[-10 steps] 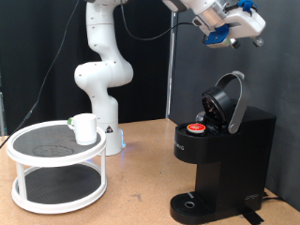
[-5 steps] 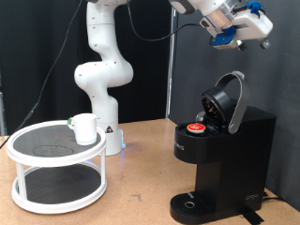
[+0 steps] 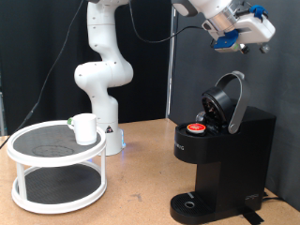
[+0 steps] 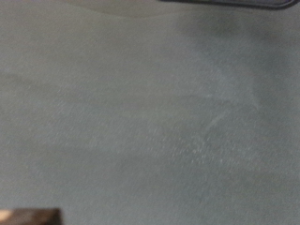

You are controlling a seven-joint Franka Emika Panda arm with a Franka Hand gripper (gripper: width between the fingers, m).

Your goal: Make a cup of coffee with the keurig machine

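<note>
The keurig machine [image 3: 230, 155] stands at the exterior view's right with its hinged lid [image 3: 229, 100] raised. A small pod with a red top [image 3: 196, 128] sits in its open chamber. The cup [image 3: 85, 127], a plain white mug, stands on the top tier of a round white stand [image 3: 28, 152] at the exterior view's left. My gripper [image 3: 251, 37] is high at the exterior view's top right, above the raised lid and apart from it, with nothing seen between its fingers. The wrist view shows a blurred grey surface, a dark edge at the top right and a dark brown fingertip at the bottom left.
The white robot arm's base [image 3: 103, 84] stands behind the stand, on the wooden table [image 3: 141, 192]. The machine's drip tray [image 3: 195, 204] at its foot holds nothing. A dark backdrop closes off the back.
My gripper has drifted a little towards the exterior view's right, staying high above the lid. The machine, the pod and the cup have not moved.
</note>
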